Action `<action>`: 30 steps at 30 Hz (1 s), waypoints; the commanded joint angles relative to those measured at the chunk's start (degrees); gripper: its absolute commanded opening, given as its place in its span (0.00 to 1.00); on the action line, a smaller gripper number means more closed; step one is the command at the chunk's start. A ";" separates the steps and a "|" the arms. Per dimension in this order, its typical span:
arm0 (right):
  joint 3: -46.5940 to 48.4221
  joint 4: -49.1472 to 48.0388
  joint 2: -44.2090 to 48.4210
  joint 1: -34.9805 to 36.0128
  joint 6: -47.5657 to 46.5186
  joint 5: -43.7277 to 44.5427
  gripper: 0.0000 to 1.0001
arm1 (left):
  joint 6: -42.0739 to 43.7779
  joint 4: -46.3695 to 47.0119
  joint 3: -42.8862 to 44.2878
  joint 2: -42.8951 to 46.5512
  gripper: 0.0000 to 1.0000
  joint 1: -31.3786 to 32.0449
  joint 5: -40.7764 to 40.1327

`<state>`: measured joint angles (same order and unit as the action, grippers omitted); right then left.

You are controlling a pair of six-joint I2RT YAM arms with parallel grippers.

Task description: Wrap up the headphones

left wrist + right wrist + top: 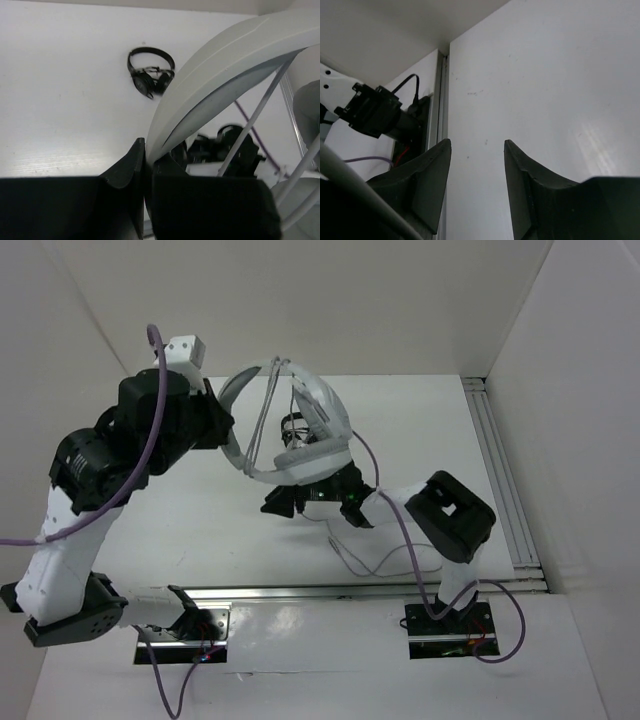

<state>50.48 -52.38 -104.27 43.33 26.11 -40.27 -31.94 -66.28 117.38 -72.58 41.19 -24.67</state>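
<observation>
I hold the headphones (pixel 300 462) aloft at centre frame, left gripper (pixel 145 165) clamped on the stiff, probably slick headband (pixel 225 55), right gripper (pixel 477 170) fingers apart and empty, the limp cable (pixel 262 415) draped across.

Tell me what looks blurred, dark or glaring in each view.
Top external: even light, sharp, soft shadows on the table. Left wrist: the headphones close to the lens look soft, the left gripper is nearly black, the black headphones are slightly blurred. Right wrist: the right gripper is dark, faint glare beside it.
</observation>
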 commanded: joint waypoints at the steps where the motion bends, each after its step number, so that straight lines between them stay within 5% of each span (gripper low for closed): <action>1: -2.48 -14.65 -3.12 1.84 4.47 -0.08 0.54 | -4.62 5.29 6.09 -4.84 0.00 -3.55 -8.11; 8: -10.82 -22.85 -4.81 5.35 6.32 1.51 0.46 | -5.67 4.58 13.22 -16.62 0.00 -16.81 -4.61; 9: -11.88 -23.64 -4.80 6.23 6.32 2.29 0.39 | -6.28 4.58 14.18 -17.94 0.00 -18.32 -3.56; 10: -12.68 -22.51 -3.06 6.76 6.32 2.30 0.18 | -7.16 4.58 14.71 -20.30 0.00 -19.64 -2.24; 11: -13.90 -21.28 -1.91 7.29 4.93 3.35 0.09 | -7.17 4.58 14.72 -21.37 0.00 -21.83 -2.23; 13: -14.70 -16.73 2.63 9.56 2.73 4.67 0.02 | -9.45 4.06 14.72 -23.39 0.00 -24.13 -2.23; 21: -5.86 12.26 9.70 18.97 -6.76 9.68 0.00 | -18.41 7.47 1.11 -25.51 0.00 -33.44 9.16; 24: -1.02 17.64 7.42 22.32 -7.91 11.18 0.01 | -20.53 10.81 -3.99 -23.32 0.00 -34.07 14.54; 27: 4.07 20.55 3.47 24.16 -8.53 11.18 0.08 | -22.37 11.44 -5.23 -22.17 0.00 -34.07 15.17; 30: 7.35 23.02 2.14 24.87 -9.84 11.18 0.04 | -22.37 11.44 -7.07 -21.56 0.00 -32.76 11.59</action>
<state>54.39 -35.48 -101.27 66.17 19.57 -27.46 -48.31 -66.89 109.51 -99.70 8.08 -12.62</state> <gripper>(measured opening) 0.066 0.134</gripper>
